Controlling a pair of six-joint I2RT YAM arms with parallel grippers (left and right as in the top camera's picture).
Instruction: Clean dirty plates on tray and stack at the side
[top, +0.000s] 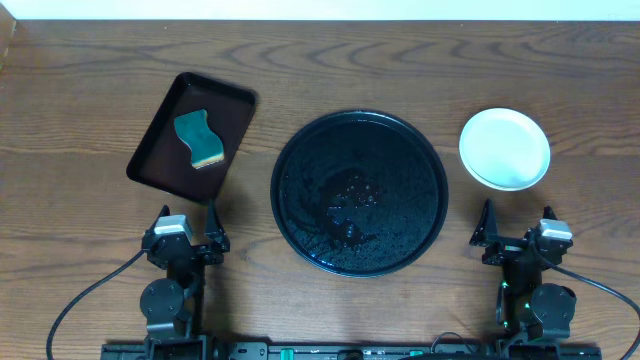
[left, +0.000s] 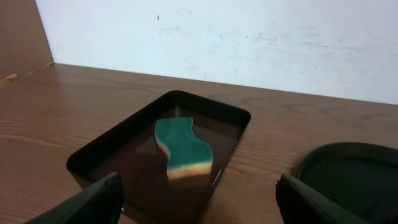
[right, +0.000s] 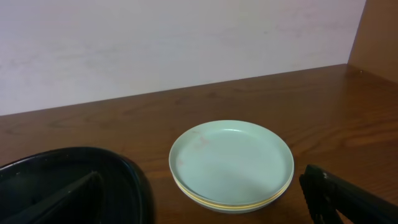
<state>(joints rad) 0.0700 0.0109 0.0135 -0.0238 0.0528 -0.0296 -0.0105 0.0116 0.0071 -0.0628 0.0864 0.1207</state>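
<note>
The left gripper (top: 188, 212) is hovering raised near the front edge of the brown wooden table (top: 90, 70), its fingers spreading wide and holding nothing. The right gripper (top: 517, 213) is sitting the same way at the other side, jaws wide apart and empty.

Just ahead of the left gripper, the small dark rectangular tray (top: 218, 104) is lying at a slant, its near corner pointing toward the fingers. A wavy teal-topped sponge with a yellow base (top: 200, 140) is lying inside it, clear of the raised walls.

Between the two arms, the large round black tray with the raised rim (top: 400, 160) is sitting with a wet sheen on its textured surface and no plates on it. A narrow strip of bare wood is separating its left rim from the rectangular tray.

Ahead of the right gripper, the small round plates (top: 505, 148) are standing stacked on the table, beside the round tray and not touching its rim. A pale mint one is lying on top, with a pale yellow edge showing beneath it in the right wrist view. Open wood is surrounding the stack on every side, reaching back to the white wall.
</note>
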